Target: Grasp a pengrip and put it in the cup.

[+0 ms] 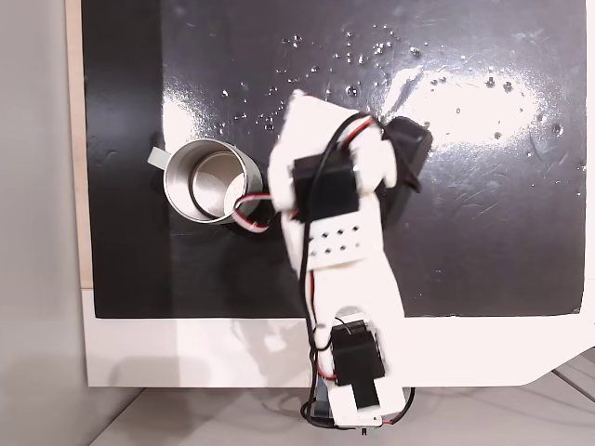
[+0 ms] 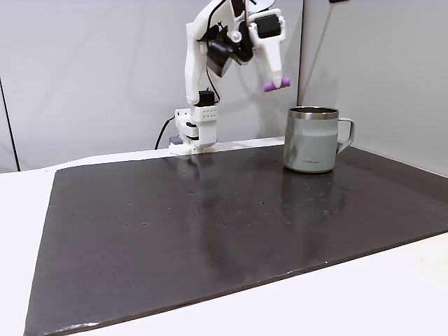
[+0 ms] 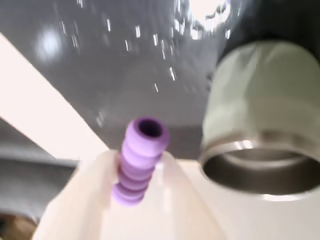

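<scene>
Pen grip carried high toward the cup.
In a fixed view the gripper (image 2: 277, 82) is closed on the purple pen grip (image 2: 272, 85), held just left of and above the cup (image 2: 311, 140), high enough to clear its rim.

- Pengrip (image 3: 140, 160): small light-purple ribbed rubber tube, open end showing, held in the air above the mat, up and to the left of the cup in a fixed view (image 2: 274, 85).
- Cup (image 2: 311, 138): shiny metal, upright, empty, handle at its side, standing on the dark mat.

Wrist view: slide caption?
Pincer carries the purple ribbed pengrip in the air beside the open metal cup, above the dark mat.
</scene>
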Controlling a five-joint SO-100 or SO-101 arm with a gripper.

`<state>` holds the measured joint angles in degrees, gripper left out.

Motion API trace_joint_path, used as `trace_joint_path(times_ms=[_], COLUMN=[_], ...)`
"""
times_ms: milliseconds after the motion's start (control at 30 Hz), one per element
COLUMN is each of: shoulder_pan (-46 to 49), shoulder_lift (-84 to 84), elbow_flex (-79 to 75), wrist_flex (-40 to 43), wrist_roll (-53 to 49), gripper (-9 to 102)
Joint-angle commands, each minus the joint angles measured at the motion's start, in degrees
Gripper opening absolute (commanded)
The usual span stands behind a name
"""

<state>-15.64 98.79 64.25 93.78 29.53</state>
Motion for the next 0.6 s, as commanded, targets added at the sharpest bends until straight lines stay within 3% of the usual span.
trace_joint_path(times_ms=[0, 133, 333, 567], shoulder_pan=[-7.6, -14.0, -20.8, -21.3], shoulder_lift=[9.3, 16.7, 19.2, 20.8], elbow_flex=[5.5, 16.3, 24.0, 30.1], wrist_flex=[-7.1, -17.1, -18.6, -22.3], wrist_roll=[-2.7, -4.8, -6.2, -7.2], gripper=[0, 0, 0, 0])
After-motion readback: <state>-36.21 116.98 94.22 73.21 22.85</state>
